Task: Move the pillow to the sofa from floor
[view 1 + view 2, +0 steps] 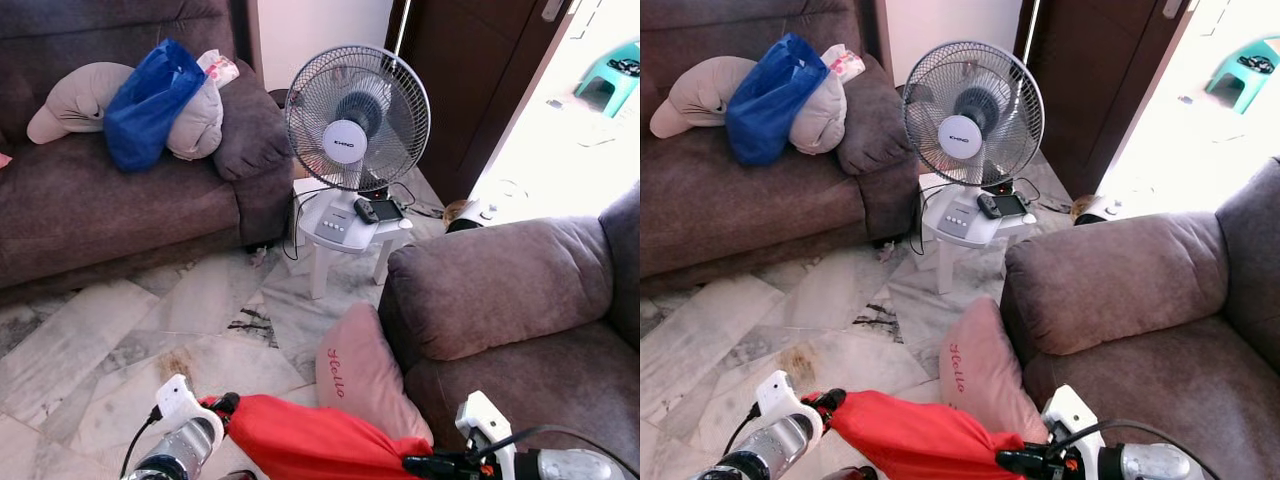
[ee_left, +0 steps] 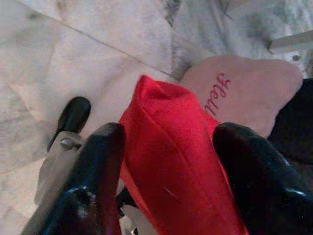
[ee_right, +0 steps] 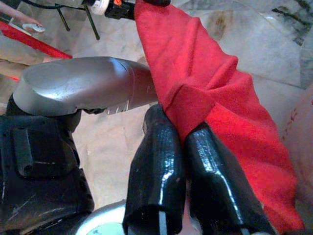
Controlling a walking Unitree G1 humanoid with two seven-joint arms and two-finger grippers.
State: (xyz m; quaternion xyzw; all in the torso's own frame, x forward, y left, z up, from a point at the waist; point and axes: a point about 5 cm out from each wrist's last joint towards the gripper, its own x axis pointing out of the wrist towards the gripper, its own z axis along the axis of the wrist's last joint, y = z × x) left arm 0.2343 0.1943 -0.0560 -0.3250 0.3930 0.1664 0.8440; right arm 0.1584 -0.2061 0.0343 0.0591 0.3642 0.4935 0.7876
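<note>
- Cloth (image 1: pixel 300 437), bright red, hangs stretched between the two pincers above the marble floor (image 1: pixel 90 340), near the front corner of the right-hand sofa (image 1: pixel 500 290).
- Its long axis runs side to side across the robot's front, one end at each pincer, the right end a little lower in the head views.
- Left pincer (image 2: pixel 168 147) straddles the cloth's left end: the wrist view shows its fingers (image 2: pixel 98 166) spread, with the red fabric between them and a raised fold running along the cloth's length.
- Right pincer (image 3: pixel 182 147) has its fingers pressed together, pinching a folded corner of the red fabric; this view also shows the silver arm (image 3: pixel 78 85) beside it.
- A pink cushion (image 1: pixel 355 375) lettered "Hello" leans on the floor against the sofa's arm, just behind the cloth.
- The head views add the far brown sofa (image 1: pixel 120 200) carrying a blue bag (image 1: pixel 145 105), and a fan (image 1: pixel 357 118) on a white stool (image 1: pixel 340 235).
</note>
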